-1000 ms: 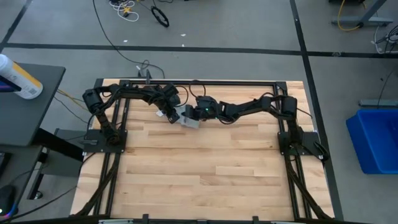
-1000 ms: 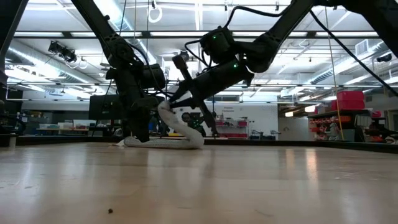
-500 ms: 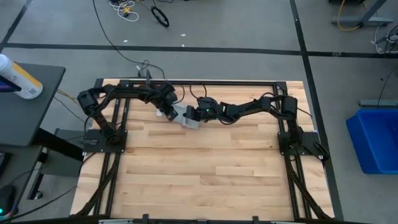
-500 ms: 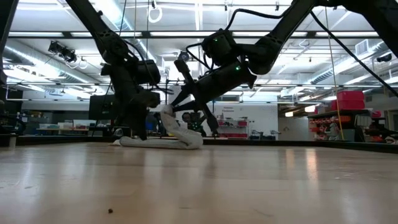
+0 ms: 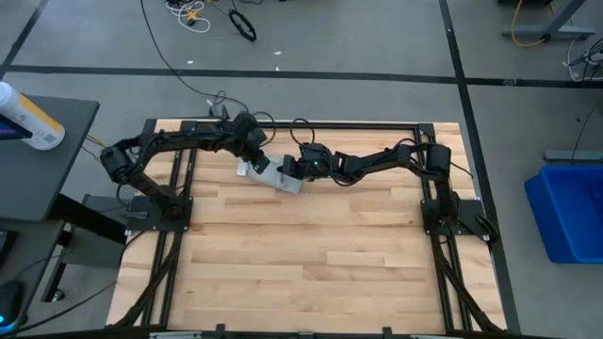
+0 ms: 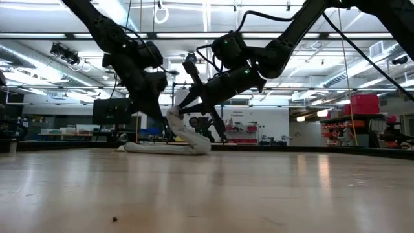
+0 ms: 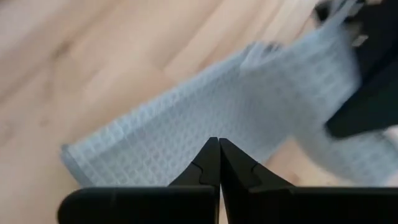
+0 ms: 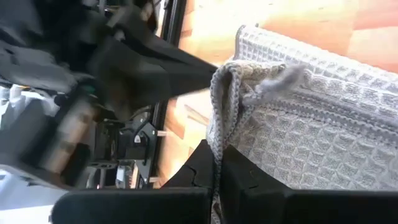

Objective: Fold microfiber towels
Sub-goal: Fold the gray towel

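The light grey-blue microfiber towel point(image 5: 275, 175) lies at the far middle of the wooden table, mostly flat point(image 6: 162, 147), with one part raised off the wood point(image 6: 174, 120). My right gripper point(image 8: 219, 155) reaches in from the table's right and is shut on that raised part. My left gripper point(image 7: 219, 142) hangs shut above the towel's left part point(image 7: 186, 124), with nothing between its fingers. In the high view it point(image 5: 252, 153) is just inside the towel's far left end. My right gripper pinches a bunched edge of the towel point(image 8: 219, 124) between its two fingers, slanting down from the table's right. The pinched part is lifted and folds over above the fingers point(image 8: 227, 81). The rest of the towel lies slack on the table point(image 6: 155, 148).
Black frame rails point(image 5: 301, 123) run along the table's far and side edges, close behind the towel. The near half of the table point(image 5: 301, 273) is bare wood. A blue bin point(image 5: 570, 212) stands off the table at the right, a side table point(image 5: 47, 151) at the left.
My left gripper, shut all along, has risen from the towel's left end and swung slightly toward the table's far edge. The towel's flat part has stayed on the table, and my right gripper keeps its raised part up.
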